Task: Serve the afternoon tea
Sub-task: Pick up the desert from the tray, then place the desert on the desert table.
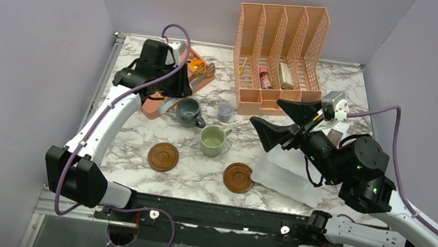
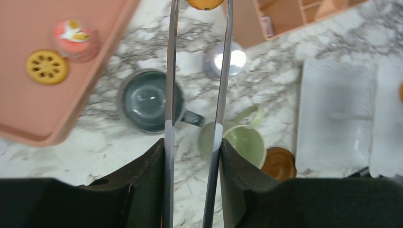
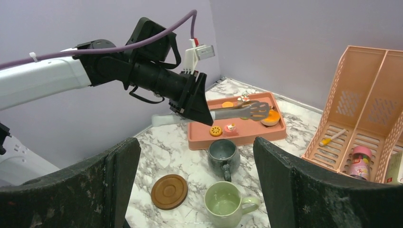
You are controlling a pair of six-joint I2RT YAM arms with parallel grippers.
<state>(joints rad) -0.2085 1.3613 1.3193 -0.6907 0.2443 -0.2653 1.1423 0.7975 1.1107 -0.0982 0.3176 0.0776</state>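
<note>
My left gripper [image 1: 171,78] is shut on metal tongs [image 2: 169,71], whose tips pinch an orange toy pastry [image 3: 272,118] above the pink tray [image 3: 247,137]. A yellow cookie [image 2: 46,67] and a pink cake [image 2: 75,35] lie on that tray. The grey-blue mug [image 1: 189,111] and the pale green mug [image 1: 212,140] stand upright on the marble, off the coasters. Two brown coasters [image 1: 163,156] [image 1: 238,177] lie bare nearer the front. My right gripper [image 1: 267,113] is open and empty, raised over the white plate [image 1: 287,175], right of the mugs.
A peach file organizer [image 1: 283,42] stands at the back with a small pink bottle [image 1: 264,77] in one slot. A tiny lilac cup [image 1: 225,111] stands between the grey-blue mug and the organizer. Purple walls enclose three sides.
</note>
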